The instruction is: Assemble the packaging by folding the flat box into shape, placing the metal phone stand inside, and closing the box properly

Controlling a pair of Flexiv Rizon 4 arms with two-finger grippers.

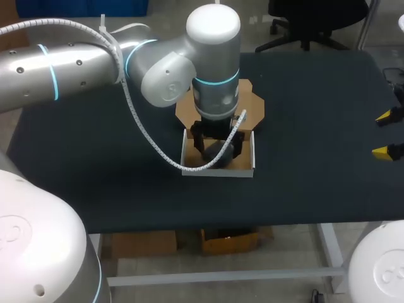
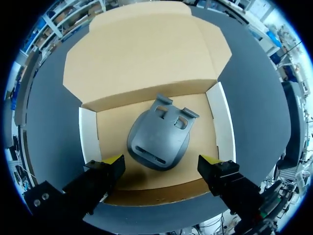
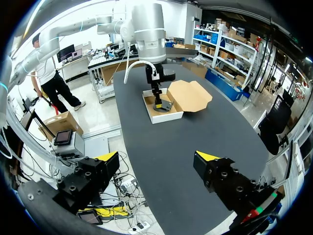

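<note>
The cardboard box (image 1: pixel 249 151) stands folded into a tray with white walls at the table's middle, its brown lid (image 1: pixel 252 104) lying flat and open behind it. The grey metal phone stand (image 2: pixel 159 136) lies inside on the box floor (image 2: pixel 112 127). My left gripper (image 2: pixel 160 166) hangs open directly above the box, its yellow-tipped fingers (image 2: pixel 111 161) apart on either side of the stand and touching nothing. In the head view the left arm covers most of the stand (image 1: pixel 218 150). My right gripper (image 1: pixel 386 134) is open at the table's right edge, far from the box (image 3: pixel 164 105).
The dark table (image 1: pixel 315 177) stretches around the box. The open lid (image 2: pixel 142 49) takes up the space behind the tray. The left arm's white cable (image 1: pixel 158 151) loops down in front of the box.
</note>
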